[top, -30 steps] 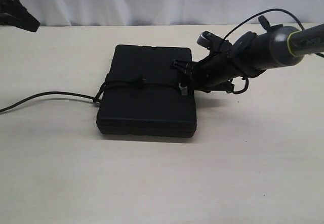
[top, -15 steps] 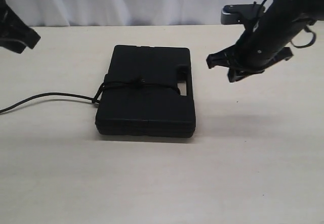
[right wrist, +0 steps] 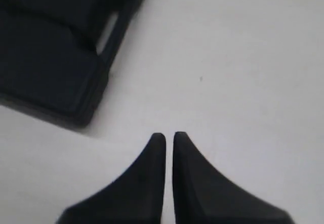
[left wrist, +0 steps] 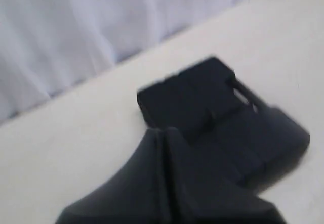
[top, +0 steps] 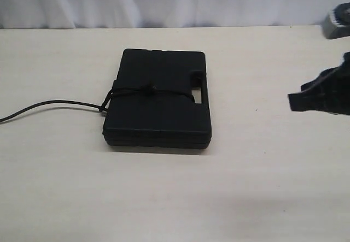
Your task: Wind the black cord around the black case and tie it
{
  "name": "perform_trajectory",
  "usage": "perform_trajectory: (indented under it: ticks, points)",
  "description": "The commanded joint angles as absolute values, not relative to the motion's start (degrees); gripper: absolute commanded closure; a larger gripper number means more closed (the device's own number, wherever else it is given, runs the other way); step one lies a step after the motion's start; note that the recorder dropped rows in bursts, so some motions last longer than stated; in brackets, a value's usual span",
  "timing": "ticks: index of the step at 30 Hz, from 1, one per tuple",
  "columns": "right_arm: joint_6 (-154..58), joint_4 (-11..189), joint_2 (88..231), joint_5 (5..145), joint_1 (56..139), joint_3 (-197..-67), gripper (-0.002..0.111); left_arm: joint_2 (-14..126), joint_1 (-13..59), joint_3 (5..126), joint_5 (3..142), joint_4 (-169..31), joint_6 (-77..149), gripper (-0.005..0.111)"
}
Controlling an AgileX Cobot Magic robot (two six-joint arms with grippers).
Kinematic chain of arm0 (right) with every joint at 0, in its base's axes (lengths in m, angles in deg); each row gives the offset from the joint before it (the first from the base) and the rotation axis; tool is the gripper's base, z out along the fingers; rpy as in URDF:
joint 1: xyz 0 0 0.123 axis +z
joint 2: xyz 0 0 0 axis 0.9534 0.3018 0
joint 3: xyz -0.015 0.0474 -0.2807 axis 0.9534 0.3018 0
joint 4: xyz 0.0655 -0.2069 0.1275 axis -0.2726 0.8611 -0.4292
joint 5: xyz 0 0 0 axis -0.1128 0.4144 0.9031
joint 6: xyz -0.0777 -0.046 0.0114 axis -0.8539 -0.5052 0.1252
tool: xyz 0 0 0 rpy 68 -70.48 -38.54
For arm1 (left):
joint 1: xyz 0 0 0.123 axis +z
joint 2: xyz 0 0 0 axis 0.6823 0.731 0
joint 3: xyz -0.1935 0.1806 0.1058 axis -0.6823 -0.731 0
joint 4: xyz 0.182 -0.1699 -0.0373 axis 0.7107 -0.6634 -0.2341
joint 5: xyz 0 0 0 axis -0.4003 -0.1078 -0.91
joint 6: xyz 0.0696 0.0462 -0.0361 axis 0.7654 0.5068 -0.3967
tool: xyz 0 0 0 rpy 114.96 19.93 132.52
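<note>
The black case lies flat in the middle of the table, its handle cut-out on the right edge. The black cord runs across its top with a small knot, and its tail trails off to the left. My right gripper hovers blurred at the far right, well clear of the case. In the right wrist view it is shut on nothing, over bare table beside the case. My left gripper is shut and empty, with the case beyond it; the exterior view does not show it.
The pale wooden table stretches all round the case. A white curtain hangs behind its far edge. A grey part of the right arm shows at the upper right edge.
My right gripper has let go at the case's handle edge, lifted and drawn back to the far right. The left arm has gone from the upper left corner. Case and cord have not moved.
</note>
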State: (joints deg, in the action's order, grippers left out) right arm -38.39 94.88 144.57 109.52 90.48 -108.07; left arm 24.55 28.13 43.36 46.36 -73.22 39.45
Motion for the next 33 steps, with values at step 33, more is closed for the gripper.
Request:
perform_trajectory:
  ticks: [33]
  points:
    - [-38.31,89.81,90.47,80.8,89.58,-74.65,0.104,-3.15,27.62,8.07,89.22,-74.02,40.21,0.107]
